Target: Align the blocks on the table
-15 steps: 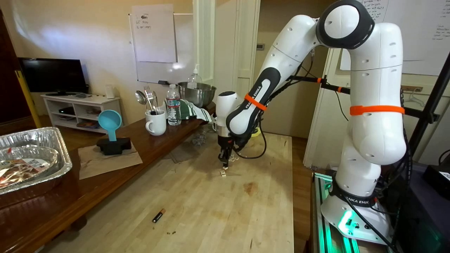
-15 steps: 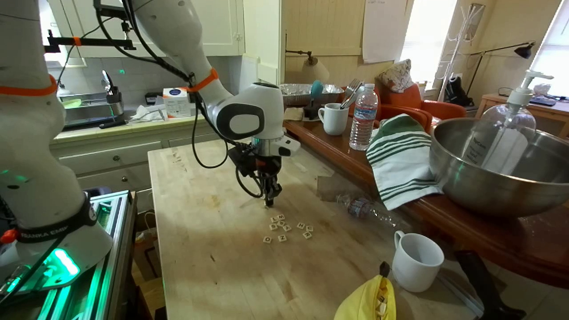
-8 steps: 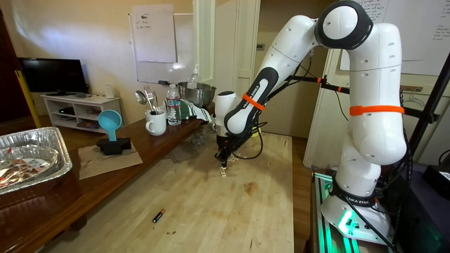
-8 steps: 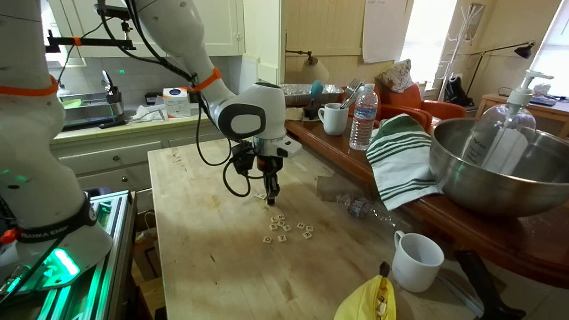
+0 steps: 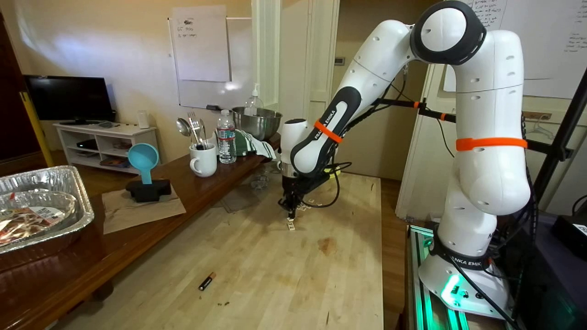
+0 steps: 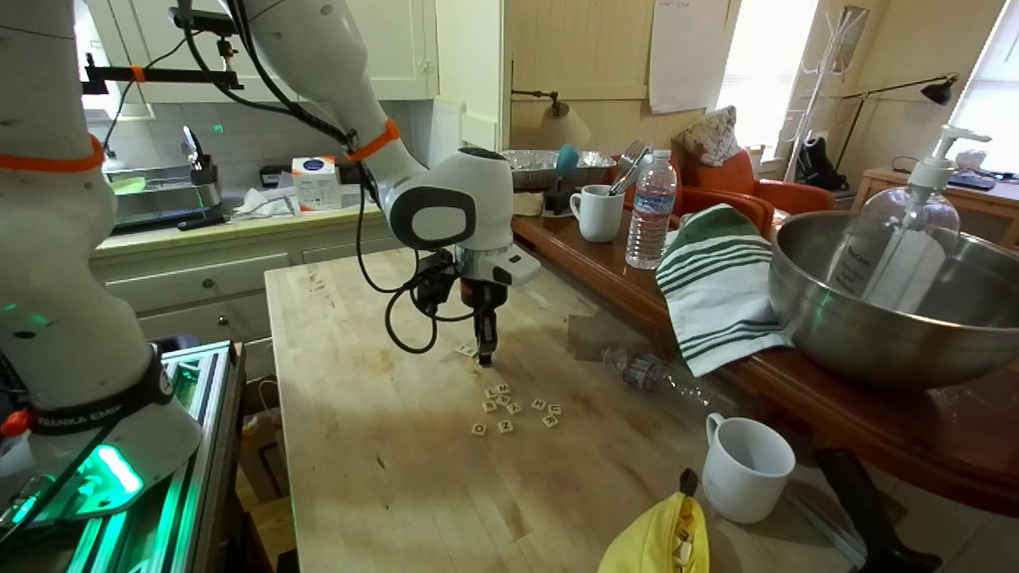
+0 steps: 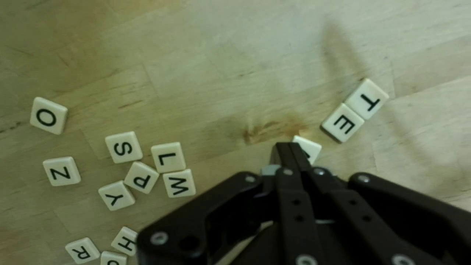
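The blocks are small cream letter tiles lying flat on the pale wooden table (image 5: 293,284). In the wrist view the T block (image 7: 374,92) and E block (image 7: 336,129) touch edge to edge in a slanted row. My gripper (image 7: 288,145) is shut, fingertips together with nothing between them. Just right of the tips lies a partly covered block (image 7: 312,148); whether they touch it I cannot tell. On the left are loose blocks, among them O (image 7: 55,121), S (image 7: 128,138), L (image 7: 176,151) and Z (image 7: 73,169). An exterior view shows this scattered group, including a Z block (image 6: 505,427).
A yellow pouch (image 6: 649,541) and a white mug (image 6: 748,477) stand on the table past the loose blocks. A crumpled plastic bottle (image 6: 649,372) lies beside the raised brown counter (image 6: 796,398). Away from the blocks lies a battery (image 5: 207,281).
My wrist has turned and its cable has swung round. The gripper tip has shifted slightly toward the counter, uncovering the paired blocks in an exterior view. The gripper stays shut.
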`<state>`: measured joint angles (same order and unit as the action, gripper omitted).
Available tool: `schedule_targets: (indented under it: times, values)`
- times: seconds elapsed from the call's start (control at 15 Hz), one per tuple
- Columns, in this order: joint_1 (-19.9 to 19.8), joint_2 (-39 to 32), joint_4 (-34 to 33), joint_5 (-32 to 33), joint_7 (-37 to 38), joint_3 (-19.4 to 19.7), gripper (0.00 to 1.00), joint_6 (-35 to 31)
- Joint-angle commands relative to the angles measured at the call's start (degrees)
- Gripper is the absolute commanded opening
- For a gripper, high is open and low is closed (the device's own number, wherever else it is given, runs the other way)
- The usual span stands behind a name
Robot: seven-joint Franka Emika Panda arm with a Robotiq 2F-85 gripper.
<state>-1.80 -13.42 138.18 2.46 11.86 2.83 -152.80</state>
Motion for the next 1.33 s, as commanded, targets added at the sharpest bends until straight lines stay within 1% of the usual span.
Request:
schedule_targets:
  times: [0.0, 0.47, 1.27]
  values:
    - [1.1, -2.1, -0.5, -2.7, 1.8, -0.3, 0.0, 0.8]
    - [1.2, -1.8, -0.1, -6.3, 2.0, -0.8, 0.0, 1.0]
    - [1.2, -1.2, 1.0, -7.4, 4.8, -0.3, 0.0, 1.2]
